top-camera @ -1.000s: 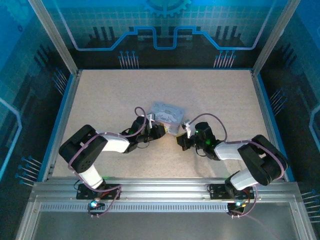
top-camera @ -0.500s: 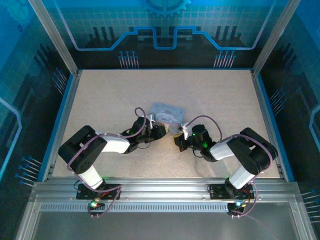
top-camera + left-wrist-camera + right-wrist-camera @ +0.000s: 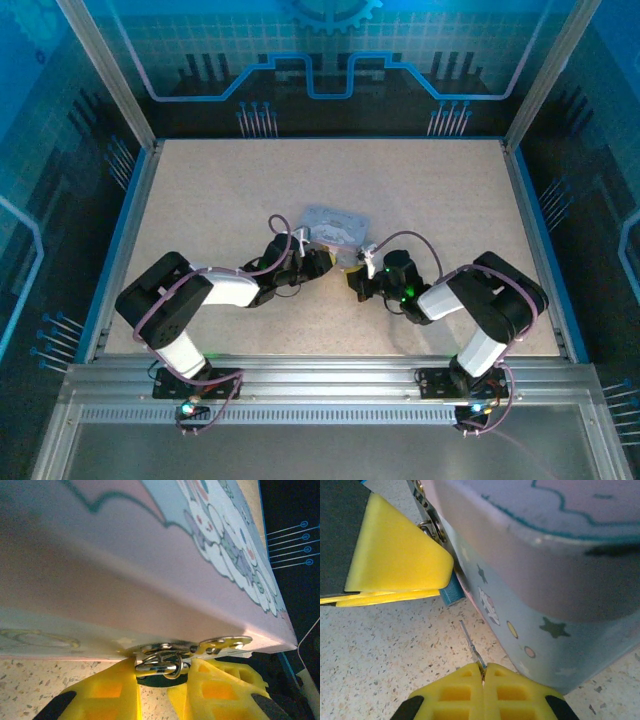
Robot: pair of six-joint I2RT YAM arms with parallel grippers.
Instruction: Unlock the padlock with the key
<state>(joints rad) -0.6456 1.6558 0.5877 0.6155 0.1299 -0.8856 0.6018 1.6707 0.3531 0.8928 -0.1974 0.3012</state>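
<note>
On the counter (image 3: 220,190), at the 6 o'clock side of the pale-blue box (image 3: 335,225), the left fingers (image 3: 107,695) are closed around the small padlock (image 3: 161,667), which sits at the box's metal clasp. The right fingers (image 3: 455,692), near 5 o'clock from the box, are pressed together on the thin key (image 3: 469,640). Its tip is near the padlock but not touching it.

The right gripper (image 3: 354,284) has edged left, apparently nearer the box (image 3: 335,223), its arm folding inward.
</note>
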